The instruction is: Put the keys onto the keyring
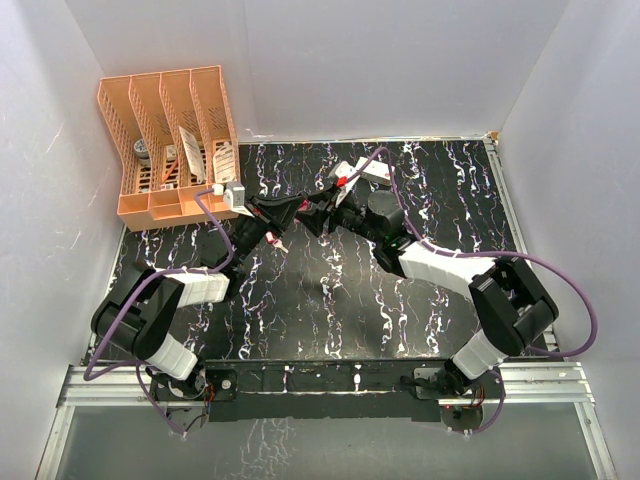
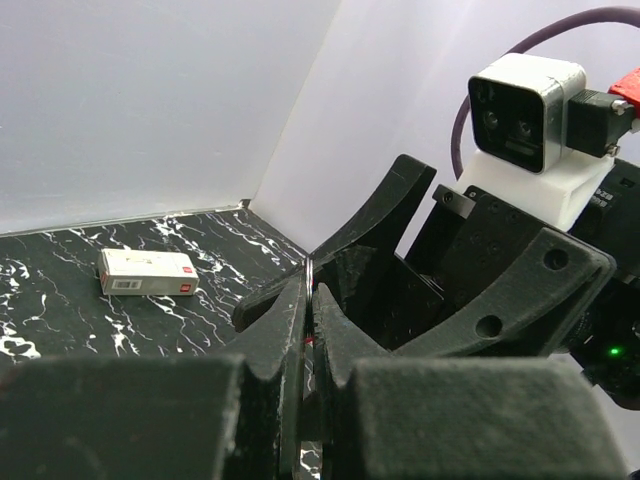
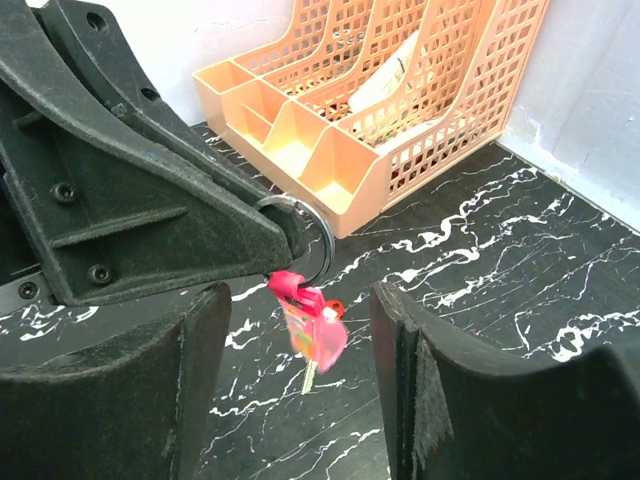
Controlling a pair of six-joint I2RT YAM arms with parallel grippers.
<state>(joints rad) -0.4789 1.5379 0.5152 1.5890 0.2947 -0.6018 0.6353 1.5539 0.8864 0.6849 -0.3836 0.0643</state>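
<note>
My left gripper (image 3: 285, 235) is shut on the keyring (image 3: 318, 232), a thin metal ring held above the table. In the left wrist view the ring (image 2: 311, 285) shows edge-on between the closed jaws. A blurred pink tag (image 3: 318, 328) hangs from the ring. A red key head (image 3: 336, 308) peeks out beside the tag, and a pale metal key blade (image 3: 308, 376) sticks out below it. I cannot tell if they belong to one key. My right gripper (image 3: 300, 375) faces the left one, open, its fingers (image 3: 190, 385) either side of the hanging tag without touching it. From above, both grippers (image 1: 300, 212) meet mid-table.
An orange mesh file organizer (image 1: 170, 150) stands at the back left, well to the left of the ring (image 3: 400, 110). A white box with red marks (image 2: 148, 271) lies on the black marbled table near the back wall. White walls enclose the table on three sides.
</note>
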